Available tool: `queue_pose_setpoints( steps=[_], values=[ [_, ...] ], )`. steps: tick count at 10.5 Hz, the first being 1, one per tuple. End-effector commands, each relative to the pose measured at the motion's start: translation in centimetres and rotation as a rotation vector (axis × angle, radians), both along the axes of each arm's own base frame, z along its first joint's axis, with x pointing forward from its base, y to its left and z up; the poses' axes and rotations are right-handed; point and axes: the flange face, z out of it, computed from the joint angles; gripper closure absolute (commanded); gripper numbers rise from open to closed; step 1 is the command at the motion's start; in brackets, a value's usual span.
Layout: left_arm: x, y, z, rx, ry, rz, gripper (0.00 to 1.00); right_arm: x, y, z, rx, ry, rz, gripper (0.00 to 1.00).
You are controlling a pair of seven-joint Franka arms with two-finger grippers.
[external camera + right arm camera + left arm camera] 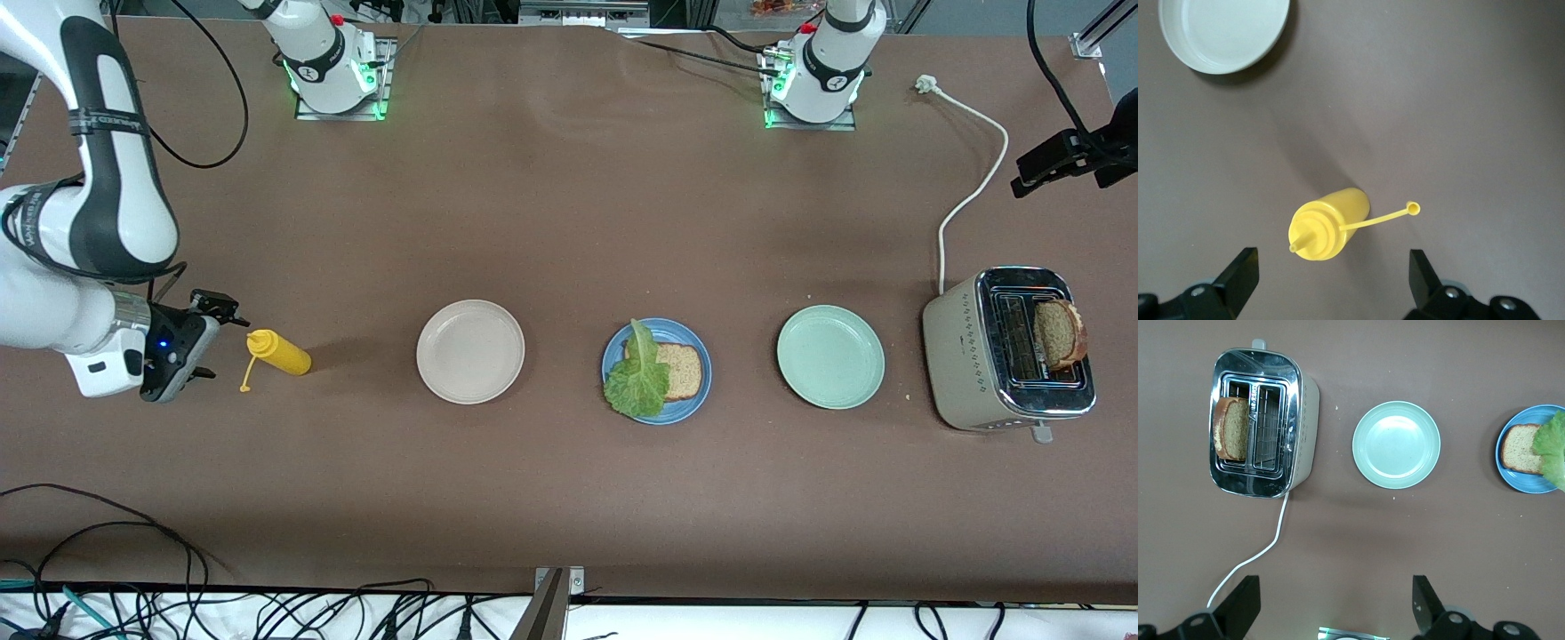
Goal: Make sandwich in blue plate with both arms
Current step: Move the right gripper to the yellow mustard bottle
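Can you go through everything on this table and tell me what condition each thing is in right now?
Blue plate: holds one bread slice with a lettuce leaf on it; no top slice.
Toaster: second bread slice standing in a slot, cord unplugged.
Beige-white plate: bare.
Mint-green plate: bare.
Yellow squeeze bottle: upright, cap off its nozzle.
Right end effector: open, over the bottle.
Left end effector: open, holding nothing.
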Motion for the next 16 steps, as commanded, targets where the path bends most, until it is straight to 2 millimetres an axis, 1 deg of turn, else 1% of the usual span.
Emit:
queue_pose_setpoints(
  steps=[1,2,3,4,5,6,7,9,11,12,13,16],
  values=[
    [0.1,-0.1,0.6,0.034,0.003,0.001,0.0,-1.9,-3.3,-1.5,0.175,-0.061,0.087,0.0],
    [0.1,-0.1,0.6,0.034,0.003,0.001,0.0,-2.1,-4.5,-2.5,0.211,-0.07,0.104,0.0],
    [0.1,0.0,0.6,0.034,0.003,0.002,0.0,-2.3,-6.1,-3.7,0.236,-0.078,0.115,0.0],
    [0.2,0.1,0.5,0.034,0.005,0.002,0.0,-2.5,-7.6,-4.3,0.275,-0.094,0.127,0.0],
    [0.2,0.1,0.5,0.034,0.005,0.002,0.0,-2.7,-8.4,-4.3,0.294,-0.115,0.155,0.0],
    [0.1,0.1,0.6,0.034,0.003,0.002,0.0,-3.0,-10.0,-4.7,0.301,-0.121,0.155,0.0],
    [0.1,0.1,0.6,0.035,0.003,0.002,0.0,-3.3,-10.2,-4.9,0.323,-0.11,0.149,0.0],
    [0.1,0.1,0.6,0.034,0.003,0.002,0.0,-3.1,-10.0,-5.6,0.39,-0.146,0.157,0.0],
    [0.1,0.1,0.6,0.035,0.003,0.002,0.0,-3.2,-10.1,-7.2,0.412,-0.14,0.164,0.0],
    [0.1,0.1,0.6,0.035,0.003,0.002,0.0,-3.3,-10.2,-8.8,0.456,-0.151,0.174,0.0],
    [0.1,0.1,0.6,0.035,0.003,0.002,0.0,-3.8,-10.1,-9.5,0.521,-0.138,0.181,0.0],
    [0.1,0.1,0.6,0.035,0.003,0.002,0.0,-4.1,-9.7,-10.3,0.606,-0.157,0.201,0.0]
  ],
)
